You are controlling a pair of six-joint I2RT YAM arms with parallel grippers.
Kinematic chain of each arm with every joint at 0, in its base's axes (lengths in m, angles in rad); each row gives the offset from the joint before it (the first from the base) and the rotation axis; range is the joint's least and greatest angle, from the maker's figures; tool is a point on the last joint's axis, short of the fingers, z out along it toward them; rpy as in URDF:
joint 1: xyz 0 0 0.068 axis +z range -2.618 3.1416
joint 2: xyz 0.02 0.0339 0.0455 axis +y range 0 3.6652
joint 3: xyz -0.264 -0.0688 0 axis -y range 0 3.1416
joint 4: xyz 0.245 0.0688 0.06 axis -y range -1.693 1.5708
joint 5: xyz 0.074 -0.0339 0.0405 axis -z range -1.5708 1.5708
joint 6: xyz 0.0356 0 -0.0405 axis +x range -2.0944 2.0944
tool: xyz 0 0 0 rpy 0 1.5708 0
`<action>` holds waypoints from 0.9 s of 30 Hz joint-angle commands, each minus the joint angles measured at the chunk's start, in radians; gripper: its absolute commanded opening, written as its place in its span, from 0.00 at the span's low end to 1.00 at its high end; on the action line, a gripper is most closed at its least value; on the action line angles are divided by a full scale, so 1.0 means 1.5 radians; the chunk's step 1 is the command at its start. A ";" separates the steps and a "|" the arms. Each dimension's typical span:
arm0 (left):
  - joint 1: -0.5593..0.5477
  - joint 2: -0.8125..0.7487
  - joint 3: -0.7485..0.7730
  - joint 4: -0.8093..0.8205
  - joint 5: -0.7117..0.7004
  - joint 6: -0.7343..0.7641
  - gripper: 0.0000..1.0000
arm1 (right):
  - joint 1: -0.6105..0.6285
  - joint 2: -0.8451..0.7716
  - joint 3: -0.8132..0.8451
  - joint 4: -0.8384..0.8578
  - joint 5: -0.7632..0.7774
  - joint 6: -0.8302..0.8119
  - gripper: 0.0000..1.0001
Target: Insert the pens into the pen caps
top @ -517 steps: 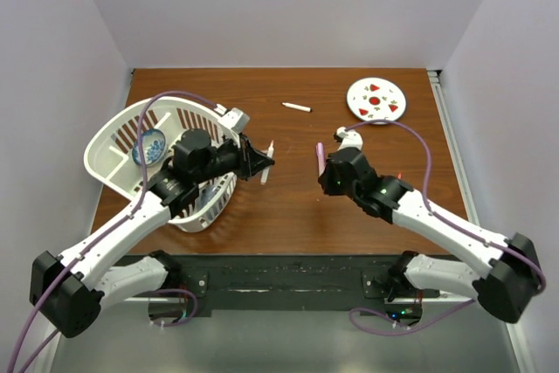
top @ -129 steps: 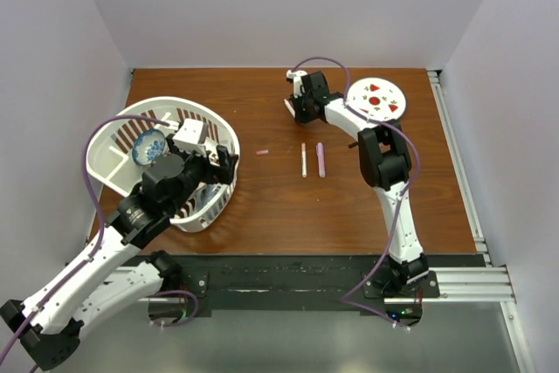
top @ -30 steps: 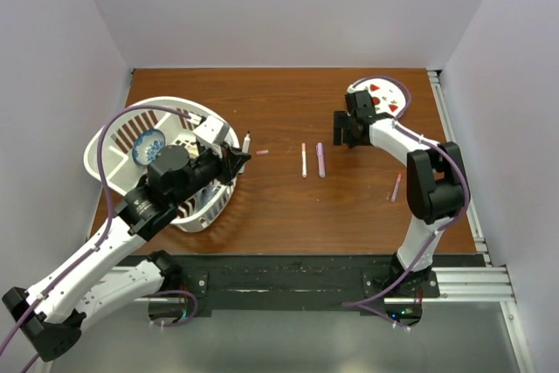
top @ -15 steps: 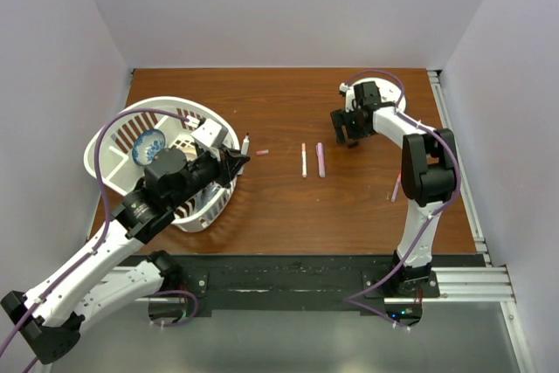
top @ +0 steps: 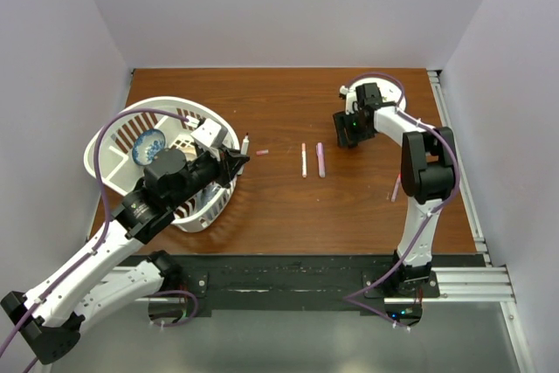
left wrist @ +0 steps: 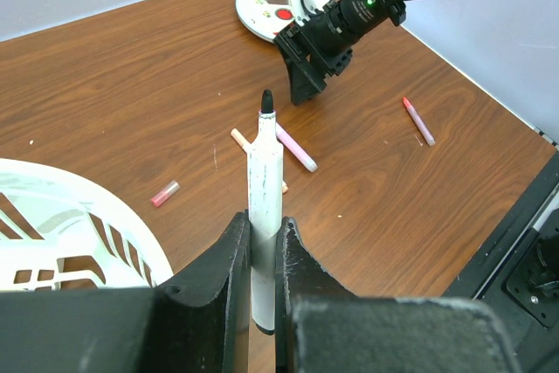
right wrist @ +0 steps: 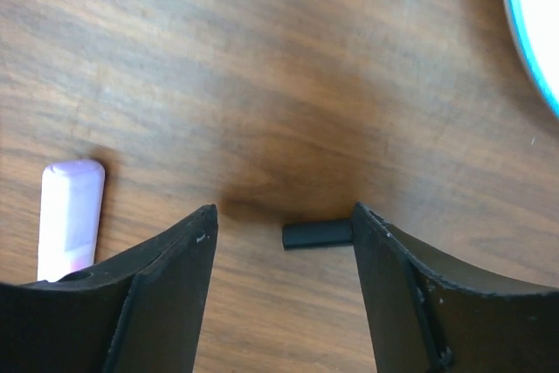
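**Black cap lies inside the open right gripper; left gripper clamps a black-tipped pen**

In the right wrist view the right gripper (right wrist: 281, 220) is low over the table (right wrist: 262, 58) with its jaws well apart and nothing in its grasp. The black cap (right wrist: 317, 234) lies flat between the jaws, off-centre toward 3 o'clock. Its end reaches the finger (right wrist: 393, 303) on that side, but contact cannot be told. The blunt end of a lilac pen (right wrist: 68, 216) lies outside the jaws at 9 o'clock, and the plate (right wrist: 528, 32) shows its rim at 1 o'clock.

From above, this gripper is at 2 o'clock from the table's centre, just beside the plate. The left gripper (top: 234, 156) is at 9 o'clock by the basket (top: 113, 141). It is closed tight on the black-tipped pen (top: 245, 141), whose tip juts beyond the fingers. A pink cap (top: 262, 153) lies near that tip at 4 o'clock.
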 commanded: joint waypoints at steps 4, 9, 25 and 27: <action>0.002 -0.005 -0.006 0.015 -0.003 0.008 0.00 | -0.001 -0.078 -0.059 -0.008 -0.009 0.053 0.60; 0.003 -0.006 -0.008 0.017 -0.001 0.006 0.00 | 0.000 -0.101 -0.097 0.020 -0.034 0.055 0.57; 0.002 0.001 -0.009 0.018 -0.003 0.006 0.00 | 0.001 -0.066 -0.004 -0.036 -0.010 -0.039 0.74; 0.002 0.001 -0.010 0.017 -0.005 0.005 0.00 | 0.000 -0.059 0.005 -0.039 -0.021 -0.050 0.74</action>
